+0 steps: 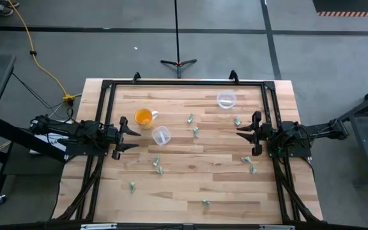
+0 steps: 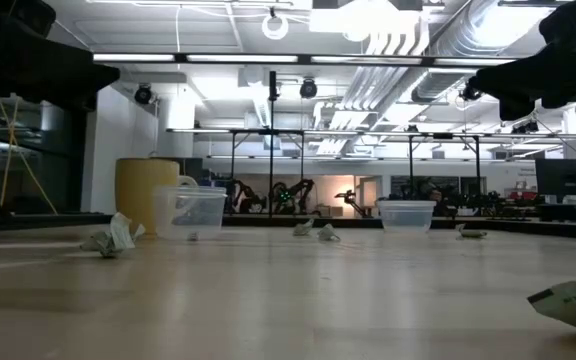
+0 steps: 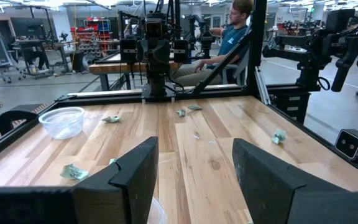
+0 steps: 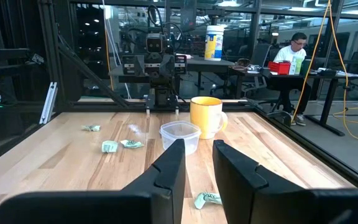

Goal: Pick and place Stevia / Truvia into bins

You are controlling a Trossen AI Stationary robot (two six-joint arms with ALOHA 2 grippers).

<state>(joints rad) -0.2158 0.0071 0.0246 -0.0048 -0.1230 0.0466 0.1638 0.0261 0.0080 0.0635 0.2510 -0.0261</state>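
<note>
We log wood table (image 1: pixel 222 191) w/ left gripper (image 1: pixel 131 134) and right gripper (image 1: pixel 243 133) both hovering, fingers apart, empty; clear bins (image 1: pixel 161 135) (image 1: pixel 226 99) mid and far-right, Stevia packets (image 1: pixel 156 160) scattered loose on tabletop.

The high view looks straight down on the table (image 1: pixel 197 191). The low view skims it. Wrist views face each other, only the right one showing the orange cup (image 4: pixel 205 116).
</note>
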